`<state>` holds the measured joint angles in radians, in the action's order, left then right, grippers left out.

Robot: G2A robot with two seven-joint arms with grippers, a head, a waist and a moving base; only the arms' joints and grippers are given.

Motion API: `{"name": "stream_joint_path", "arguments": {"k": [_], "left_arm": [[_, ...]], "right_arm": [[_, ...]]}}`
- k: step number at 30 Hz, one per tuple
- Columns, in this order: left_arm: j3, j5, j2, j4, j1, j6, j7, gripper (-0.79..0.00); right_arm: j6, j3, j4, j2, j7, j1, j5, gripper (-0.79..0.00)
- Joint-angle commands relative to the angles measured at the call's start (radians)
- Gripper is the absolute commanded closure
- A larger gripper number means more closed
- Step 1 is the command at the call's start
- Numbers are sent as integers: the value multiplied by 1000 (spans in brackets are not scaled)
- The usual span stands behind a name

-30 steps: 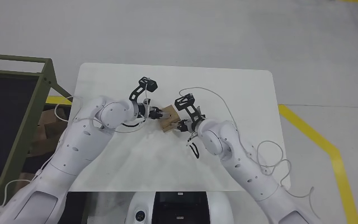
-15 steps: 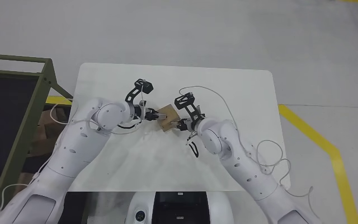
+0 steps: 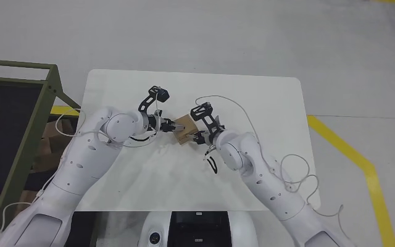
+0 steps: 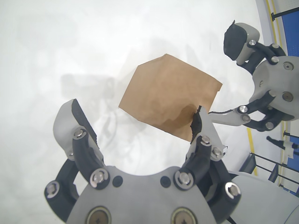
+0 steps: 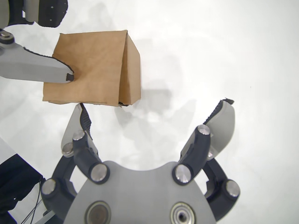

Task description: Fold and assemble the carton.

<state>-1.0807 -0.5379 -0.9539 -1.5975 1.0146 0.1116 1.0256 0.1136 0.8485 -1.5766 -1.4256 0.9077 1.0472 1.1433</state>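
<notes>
Matte brown cardboard carton [image 5: 93,68], partly folded into a box shape, is lying mid-counter [image 3: 259,99]. Left gripper [image 4: 135,113] is standing open, one ribbed fingertip pressing its flat panel. Right gripper [image 5: 151,108] is standing open beside its edge.

The carton [image 5: 98,59] is a small piece of plain brown cardboard lying near the middle of the white counter [image 3: 259,99]. It looks only partly formed. One broad panel faces up, sloping a little. At one end a narrower panel folds down along a sharp crease, making a wedge-like corner. Along one lower edge, thin layers of board show rather than a flush seam.
</notes>
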Motion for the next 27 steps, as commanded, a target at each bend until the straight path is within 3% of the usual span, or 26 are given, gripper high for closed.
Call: {"name": "stream_joint_path", "arguments": {"k": [1,21,27], "left_arm": [[-1,1,0,0,0,2,0,-785],[6,19,-6,16,-10,27,11,-785],[7,37,-10,23,-5,54,-31,-785]], "right_arm": [[-11,-8,2,-2,0,-4,11,-785],[15,-26,40,-25,-9,-29,25,-785],[19,-24,42,-29,-11,-28,29,-785]]}}
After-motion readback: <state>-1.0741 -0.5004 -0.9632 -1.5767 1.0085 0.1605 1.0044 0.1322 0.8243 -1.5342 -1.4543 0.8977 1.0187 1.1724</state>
